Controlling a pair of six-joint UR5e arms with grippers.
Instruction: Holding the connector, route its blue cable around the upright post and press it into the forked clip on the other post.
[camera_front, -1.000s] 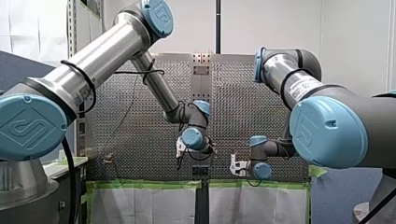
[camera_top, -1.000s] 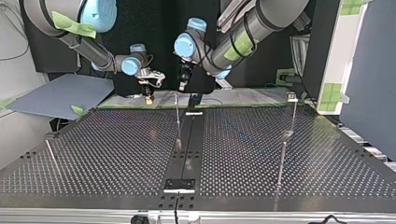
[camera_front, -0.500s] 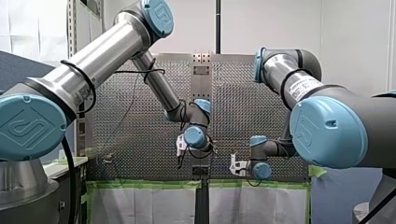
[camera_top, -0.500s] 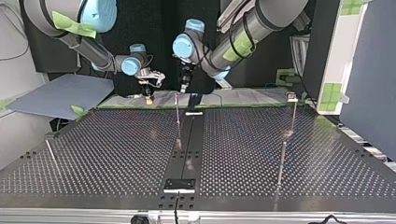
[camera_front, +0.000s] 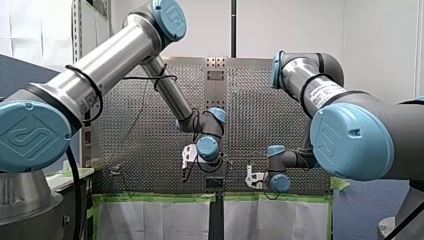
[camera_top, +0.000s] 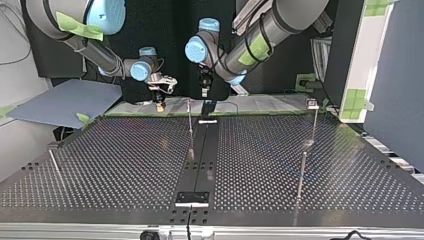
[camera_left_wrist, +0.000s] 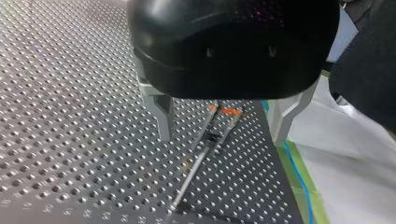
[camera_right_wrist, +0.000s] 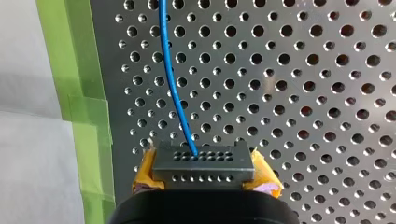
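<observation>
Right wrist view gives you the grasp: my right tool pinches the connector between its yellow pads, so the blue cable runs free ahead over the desk, close to the green tape along its edge. In the left wrist view my left tool hangs spread and empty above a thin post, probably ready to guide the cable. In the top view the forked clip stands near the middle, close to my tools, and I judge that routing hasn't begun.
</observation>
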